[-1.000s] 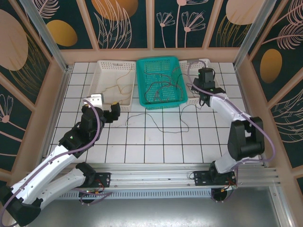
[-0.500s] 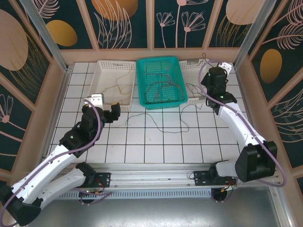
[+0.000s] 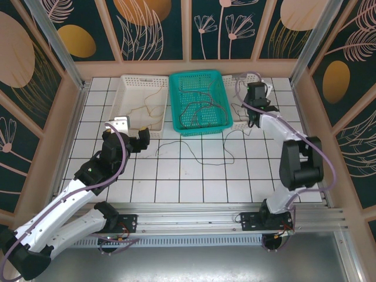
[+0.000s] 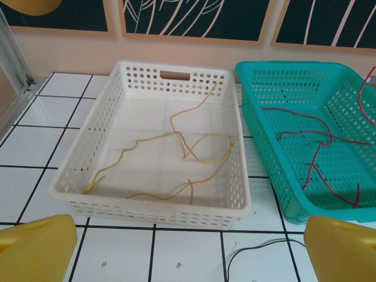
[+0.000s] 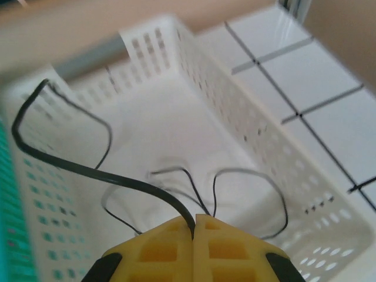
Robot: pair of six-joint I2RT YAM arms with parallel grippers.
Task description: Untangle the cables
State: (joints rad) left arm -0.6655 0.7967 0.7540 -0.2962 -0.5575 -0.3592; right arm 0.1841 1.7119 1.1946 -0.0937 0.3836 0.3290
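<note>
Near left, the left gripper (image 3: 130, 133) stands wide and empty. A loose black cable (image 4: 264, 245) lies on the tiles (image 4: 111, 252) just to its right, running mostly left to right, so the left arm looks the nearer one to take it. Beyond, yellow cables (image 4: 158, 137) rest in the left white basket (image 4: 153, 214) and red cables (image 4: 317, 157) in the teal basket (image 4: 294, 66). Far right, the right gripper (image 5: 194, 223) is pinched on a second black cable (image 5: 76, 167), which arcs leftward over the right white basket (image 5: 217, 94).
</note>
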